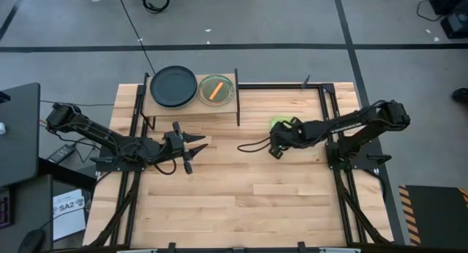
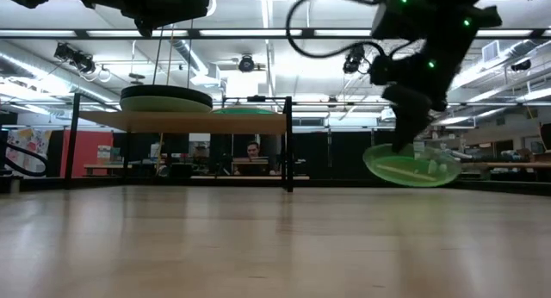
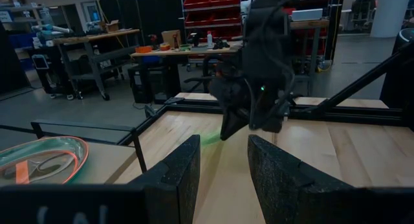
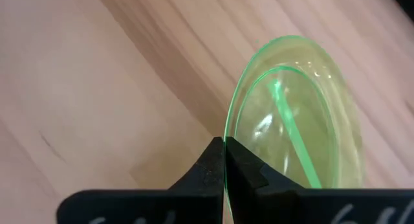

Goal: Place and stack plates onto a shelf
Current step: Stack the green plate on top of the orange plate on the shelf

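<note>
Right gripper [image 4: 224, 160]: jaws clamped on the rim of a translucent green plate [image 4: 294, 117], held tilted clear of the bench [image 1: 241, 194], right of the shelf [image 1: 191, 107]. Left gripper [image 1: 191, 152]: jaws apart, empty, in front of the shelf. Shelf carries a black plate [image 1: 173, 85] and a clear plate [image 1: 216, 89].

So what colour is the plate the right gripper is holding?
Translucent bright green plate, clearest in the right wrist view.
</note>
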Controlling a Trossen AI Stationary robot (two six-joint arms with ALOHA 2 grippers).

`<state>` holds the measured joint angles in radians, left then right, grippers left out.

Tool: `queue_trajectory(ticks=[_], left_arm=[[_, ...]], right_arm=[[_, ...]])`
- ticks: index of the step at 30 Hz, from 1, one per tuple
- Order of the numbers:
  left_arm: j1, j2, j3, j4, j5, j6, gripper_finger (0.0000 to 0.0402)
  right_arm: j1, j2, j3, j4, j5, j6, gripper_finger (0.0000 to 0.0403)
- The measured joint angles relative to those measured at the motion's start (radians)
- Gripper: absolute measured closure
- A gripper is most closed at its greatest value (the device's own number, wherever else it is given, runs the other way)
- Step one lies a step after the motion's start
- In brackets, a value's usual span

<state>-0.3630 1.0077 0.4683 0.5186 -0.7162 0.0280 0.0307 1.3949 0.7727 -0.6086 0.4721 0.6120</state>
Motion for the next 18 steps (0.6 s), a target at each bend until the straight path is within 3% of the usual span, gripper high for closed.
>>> queue_trajectory(ticks=[18], left_arm=[[0.0, 0.0, 0.0, 0.0, 0.0, 0.0, 0.0265]], right_arm=[[0.0, -0.001, 0.324, 0.001, -0.002, -0.246, 0.0395]])
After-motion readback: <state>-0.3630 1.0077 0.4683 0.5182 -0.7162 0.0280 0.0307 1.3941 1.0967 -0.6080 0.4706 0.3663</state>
